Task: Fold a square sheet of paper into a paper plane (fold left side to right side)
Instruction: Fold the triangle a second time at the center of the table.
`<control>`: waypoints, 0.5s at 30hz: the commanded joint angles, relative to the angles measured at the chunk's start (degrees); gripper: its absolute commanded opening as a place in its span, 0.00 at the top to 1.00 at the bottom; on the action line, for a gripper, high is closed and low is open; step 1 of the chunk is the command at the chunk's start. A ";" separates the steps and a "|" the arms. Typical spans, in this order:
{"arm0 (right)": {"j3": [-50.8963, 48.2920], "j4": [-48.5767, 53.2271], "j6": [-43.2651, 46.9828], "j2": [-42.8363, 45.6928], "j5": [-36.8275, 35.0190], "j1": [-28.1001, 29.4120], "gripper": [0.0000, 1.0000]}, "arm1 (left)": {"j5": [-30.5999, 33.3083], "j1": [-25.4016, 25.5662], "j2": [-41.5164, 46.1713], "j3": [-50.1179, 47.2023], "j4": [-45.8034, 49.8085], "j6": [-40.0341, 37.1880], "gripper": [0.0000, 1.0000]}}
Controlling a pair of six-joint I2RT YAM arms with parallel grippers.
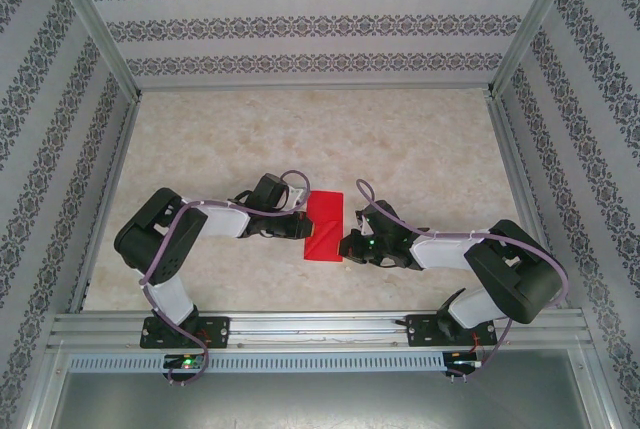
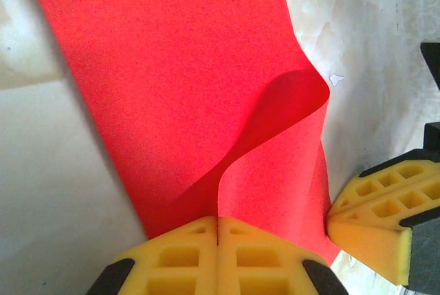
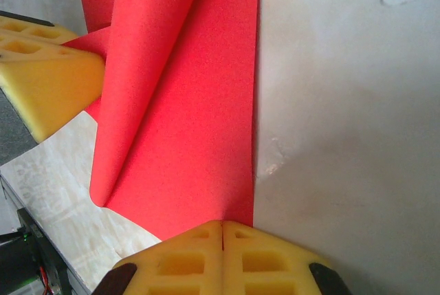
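Paper (image 1: 324,225): red, lies as a narrow rectangle near the middle of the desk (image 1: 420,149). Its long side runs away from the arm bases. It sits between the two grippers and is not fully flat, since one layer is raised as a flap.

Left gripper (image 1: 300,226): at the paper's left edge.
- Left wrist view: the yellow pads (image 2: 172,260) are pressed together with no gap.
- The flap (image 2: 275,130) curls up off the lower layer and runs into the seam between the pads. The gripper is closed, pinching that layer.
- The lower layer lies flat on the desk beyond the pads.

Right gripper (image 1: 348,245): at the paper's near right corner, close to the left gripper but apart from it.
- Right wrist view: its pads (image 3: 268,260) are also closed tight. The tip meets the paper's near edge, where the sheet lies flat.
- Cannot tell whether paper is caught between these pads or only pressed down.
- In the same view the flap arches up on the left side, and one pad of the left gripper touches it there.
- In the left wrist view, a pad of the right gripper sits against the paper's corner.

Desk surface: pale and marbled. Patterned walls (image 1: 300,24) stand on three sides, and a metal rail (image 1: 320,327) carries the arm bases along the near edge.
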State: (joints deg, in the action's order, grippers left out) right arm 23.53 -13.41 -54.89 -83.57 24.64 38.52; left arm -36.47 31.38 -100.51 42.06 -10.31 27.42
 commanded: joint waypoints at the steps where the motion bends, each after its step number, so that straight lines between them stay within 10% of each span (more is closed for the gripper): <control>1: -0.33 4.09 1.48 -1.97 -1.70 0.74 1.00 | -0.10 -0.73 -1.16 1.19 1.64 -1.33 1.00; 15: 0.76 2.49 0.96 6.99 -1.71 -0.03 1.00 | 0.44 -0.75 -1.59 1.35 2.48 -1.43 1.00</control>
State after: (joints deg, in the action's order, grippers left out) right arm 23.64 -10.87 -54.11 -78.67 24.40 38.50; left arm -36.47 31.38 -101.01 42.74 -10.04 27.42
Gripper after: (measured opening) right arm 0.048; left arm 0.036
